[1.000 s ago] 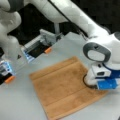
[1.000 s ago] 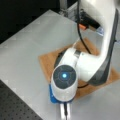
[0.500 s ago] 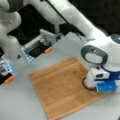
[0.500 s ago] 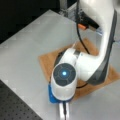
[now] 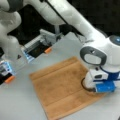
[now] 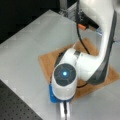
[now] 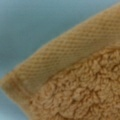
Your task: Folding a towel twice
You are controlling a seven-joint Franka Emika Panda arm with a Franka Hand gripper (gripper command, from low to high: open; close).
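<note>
Grey tabletop [image 5: 62,55] is carrying the towel [image 5: 60,87], lying flat and unfolded. At a front view's right, the gripper [image 5: 93,90] is pressing down at its corner, jaws hidden. A good pinch probably needs the woven band's edge fully caught.

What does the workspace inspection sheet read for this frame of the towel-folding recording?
Surface: grey table, bare around the towel.
Job's things: orange-brown towel lies spread flat and unfolded; the wrist view shows its woven band and a corner close up.
Clutter: nothing seen on the table beyond the towel.
Claw: hidden under the arm's wrist, which is low over the towel's edge at a front view's right; the fingers do not show.
Cables: a dark cable runs along the arm.
Surroundings: a device with an orange part at the table's far edge; dark background.
</note>
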